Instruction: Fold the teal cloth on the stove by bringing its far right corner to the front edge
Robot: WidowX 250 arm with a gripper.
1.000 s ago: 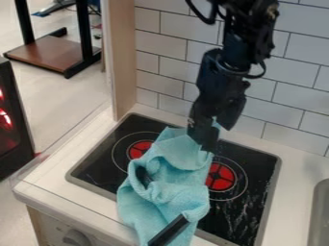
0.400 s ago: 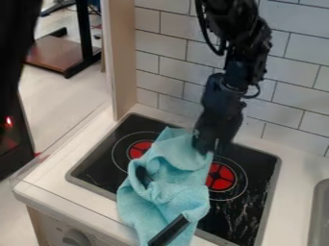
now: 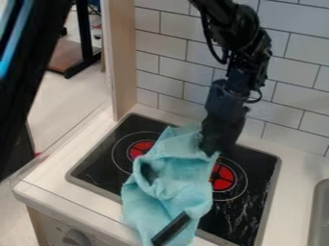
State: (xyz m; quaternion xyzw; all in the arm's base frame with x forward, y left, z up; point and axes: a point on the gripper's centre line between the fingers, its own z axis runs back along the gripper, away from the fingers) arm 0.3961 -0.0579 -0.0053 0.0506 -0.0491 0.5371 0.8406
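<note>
Centrally: one light-blue terry cloth (image 3: 177, 166), rumpled, laid lengthwise over the black toy cooktop (image 3: 106, 149) and onto the pale counter's front edge (image 3: 48, 197). Item: one black two-finger gripper (image 3: 208, 144), pointing down, touching the cloth at its upper right end; how far the gripper stands open, and whether it has hold of the cloth, cannot be told. Item: one black handle (image 3: 170, 229), slanting at the cloth's lower end. Item: one dark piece (image 3: 148, 174), set in a fold higher up; whether it joins the handle cannot be told. Item: two red burner discs, the left one (image 3: 139, 149) beside the cloth's upper part, the right one (image 3: 223, 178) partly covered by its right edge.

Surroundings: white wall tiles (image 3: 160, 45) behind; one upright wooden panel (image 3: 120, 62), back left; one grey sink (image 3: 319, 216), right edge; one round knob (image 3: 76, 237), lower front; one blurred dark shape (image 3: 29, 72) with a blue streak, upper left.
</note>
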